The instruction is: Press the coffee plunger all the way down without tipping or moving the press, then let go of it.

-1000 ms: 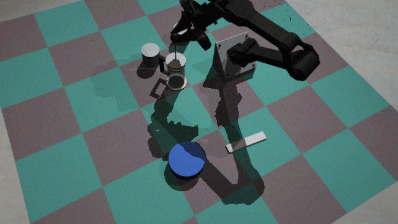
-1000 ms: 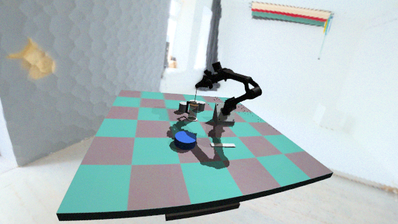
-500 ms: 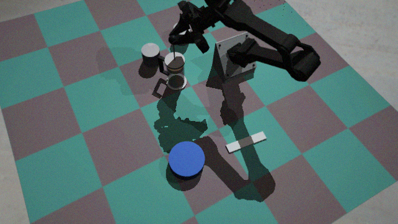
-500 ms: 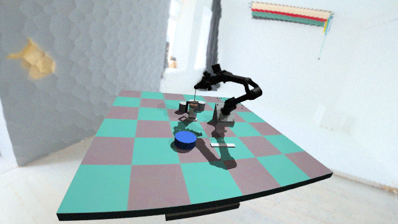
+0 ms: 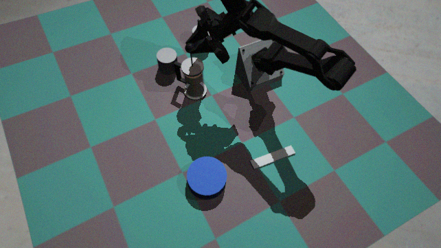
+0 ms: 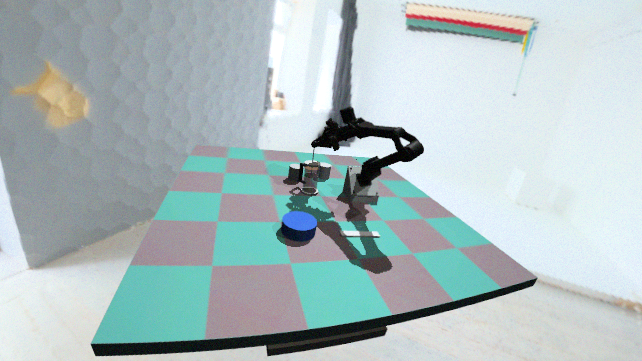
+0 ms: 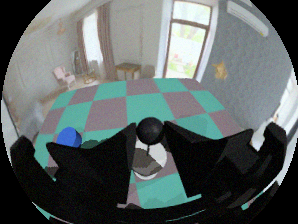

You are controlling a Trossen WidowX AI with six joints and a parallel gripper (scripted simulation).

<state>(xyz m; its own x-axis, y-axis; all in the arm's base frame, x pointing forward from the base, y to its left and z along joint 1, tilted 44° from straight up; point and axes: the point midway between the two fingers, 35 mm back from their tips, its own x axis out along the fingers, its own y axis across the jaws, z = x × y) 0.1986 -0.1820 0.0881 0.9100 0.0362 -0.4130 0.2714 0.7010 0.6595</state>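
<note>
Checkered table (image 5: 103, 109), coffee press (image 5: 194, 79) upright near its middle.
My gripper (image 7: 150, 125) clamps the plunger knob (image 7: 150, 129) above it.

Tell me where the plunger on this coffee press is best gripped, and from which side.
By the round black knob topping the thin upright rod, coming from the side. The knob is the only wide part and fits between the fingers; the tool is shut on it so, above the press.

A home: window (image 7: 186, 36), curtain (image 6: 345, 54) (checkered table (image 6: 250, 284)).
</note>
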